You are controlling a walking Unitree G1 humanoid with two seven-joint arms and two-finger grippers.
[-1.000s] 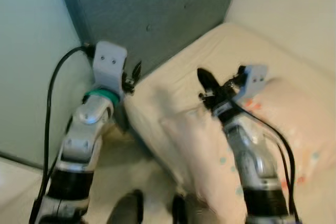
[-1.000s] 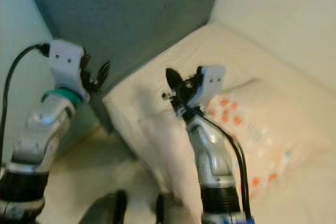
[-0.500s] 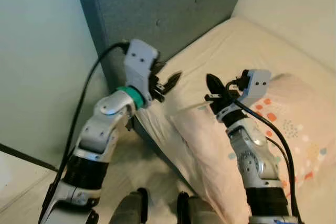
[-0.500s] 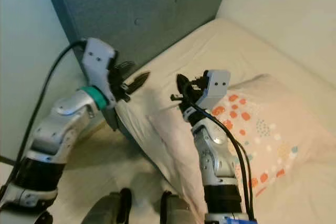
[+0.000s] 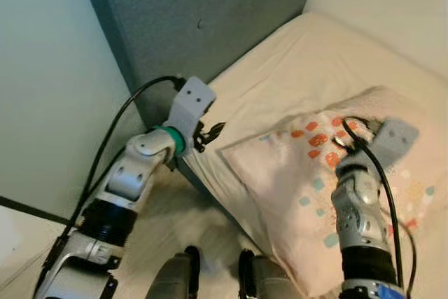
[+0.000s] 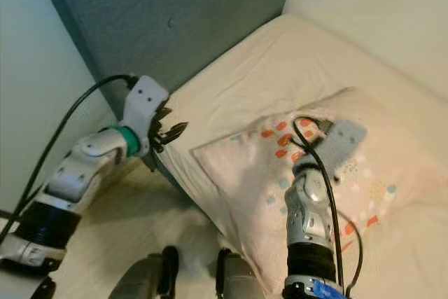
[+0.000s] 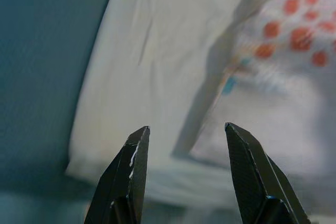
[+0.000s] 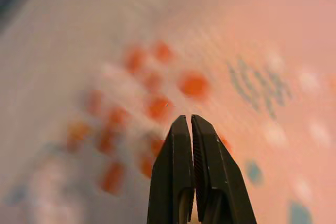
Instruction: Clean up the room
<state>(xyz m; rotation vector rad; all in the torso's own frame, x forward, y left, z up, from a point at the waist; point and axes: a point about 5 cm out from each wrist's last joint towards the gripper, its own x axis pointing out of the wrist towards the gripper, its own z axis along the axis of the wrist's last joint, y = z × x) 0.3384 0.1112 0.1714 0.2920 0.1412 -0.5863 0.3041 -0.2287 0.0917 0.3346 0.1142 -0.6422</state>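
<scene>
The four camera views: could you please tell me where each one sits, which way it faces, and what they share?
Left eye view: on the head, looking down at the bed, the headboard and the dotted pillow; both silver arms show.
Right eye view: the other stereo eye, same scene; the left gripper hangs at the mattress edge.
Left wrist view: along the open left gripper's black fingers toward sheet and pillow corner.
Right wrist view: along the shut right gripper, close over the pillow's orange dots.
Shared: all four see the pillow.

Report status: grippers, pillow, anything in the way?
Left gripper open, at mattress corner. Right gripper shut, empty, over pillow. Pillow flat on mattress. No obstruction seen.
</scene>
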